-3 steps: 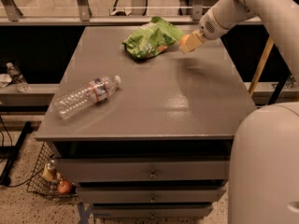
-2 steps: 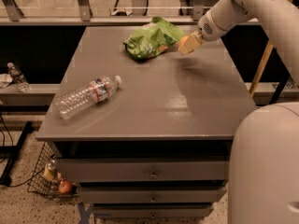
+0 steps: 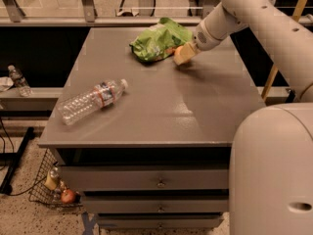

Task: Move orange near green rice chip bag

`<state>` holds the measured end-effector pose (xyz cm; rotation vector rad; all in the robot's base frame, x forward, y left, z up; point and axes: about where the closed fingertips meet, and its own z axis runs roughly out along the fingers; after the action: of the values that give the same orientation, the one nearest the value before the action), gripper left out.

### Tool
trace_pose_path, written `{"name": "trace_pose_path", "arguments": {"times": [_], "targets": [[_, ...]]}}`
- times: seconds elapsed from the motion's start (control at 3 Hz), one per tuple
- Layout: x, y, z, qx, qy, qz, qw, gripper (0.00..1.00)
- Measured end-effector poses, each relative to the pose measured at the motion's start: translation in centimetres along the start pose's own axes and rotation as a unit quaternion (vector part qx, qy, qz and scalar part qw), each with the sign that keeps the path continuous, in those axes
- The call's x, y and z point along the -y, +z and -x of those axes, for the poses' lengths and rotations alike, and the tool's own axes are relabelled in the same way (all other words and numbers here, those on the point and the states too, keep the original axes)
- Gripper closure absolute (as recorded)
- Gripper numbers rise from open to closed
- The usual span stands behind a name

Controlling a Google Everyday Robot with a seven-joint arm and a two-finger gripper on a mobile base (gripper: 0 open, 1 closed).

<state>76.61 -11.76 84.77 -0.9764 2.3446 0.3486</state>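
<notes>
Pincer [image 3: 185, 56] low at back of table [image 3: 161, 116], clamped on orange [image 3: 178, 49]. Green bag [image 3: 157, 42] immediately left of orange, about touching. Probably needs only a straight set-down and release.

Water bottle [image 3: 93, 101] lying on grey table [image 3: 195, 116] (left front); basket [image 3: 38, 184] below.

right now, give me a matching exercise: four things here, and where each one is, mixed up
1 green bag
2 water bottle
3 gripper
4 wire basket

a on the floor, left of the drawers
b lying on its side, front left of the table top
c crumpled, at the back of the table top
d low over the table top, just right of the green bag

Pairs: 1-c, 2-b, 3-d, 4-a
</notes>
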Motion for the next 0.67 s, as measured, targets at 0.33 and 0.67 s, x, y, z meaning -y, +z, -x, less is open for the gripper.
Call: {"name": "trace_pose_path", "arguments": {"times": [0.33,0.67], "targets": [[-0.07,0.29,-0.1,-0.002,0.0,0.002,1.0,0.82],[-0.18,0.65,-0.17,-0.003,0.0,0.004,1.0,0.59]]}}
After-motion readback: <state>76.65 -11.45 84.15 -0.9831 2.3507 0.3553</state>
